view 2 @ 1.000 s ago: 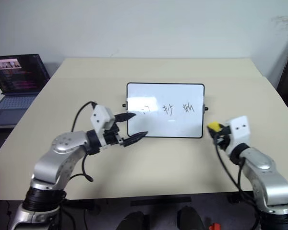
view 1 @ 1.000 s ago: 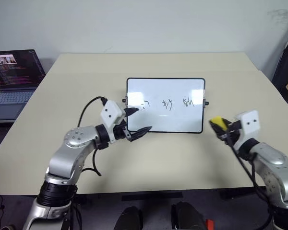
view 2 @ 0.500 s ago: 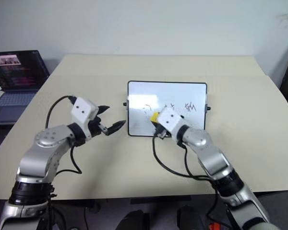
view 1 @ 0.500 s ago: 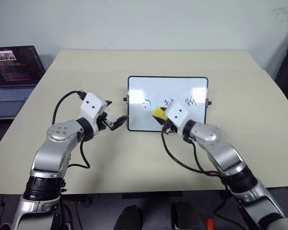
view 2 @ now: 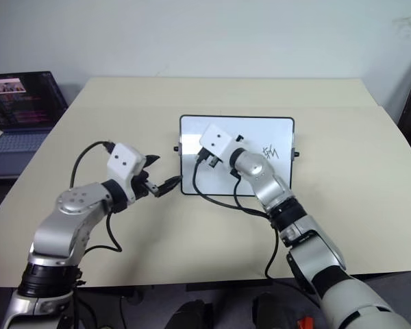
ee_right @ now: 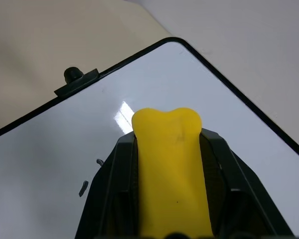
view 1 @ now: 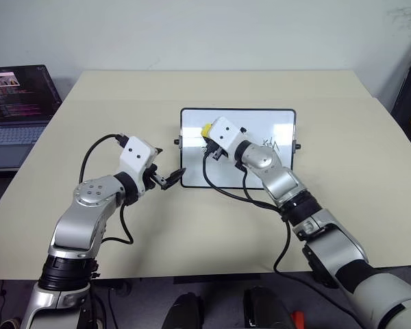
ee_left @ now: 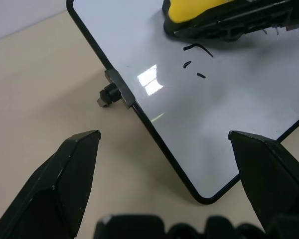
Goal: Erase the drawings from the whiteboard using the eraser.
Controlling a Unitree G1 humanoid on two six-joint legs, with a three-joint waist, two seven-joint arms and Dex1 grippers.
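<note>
I see an office or lab room: a plain beige table (view 1: 89, 137) against a bare white wall (view 1: 212, 34), an open laptop (view 1: 17, 103) showing code beside it.

The small glossy white whiteboard with a thin black rounded frame (view 1: 281, 175) stands tilted back mid-table, a squishy bright yellow eraser block (ee_right: 170, 164) sits over its 10 o'clock corner, clamped in black fingers, with thin dark marker scribbles (view 1: 270, 144) left near 3 o'clock.
</note>
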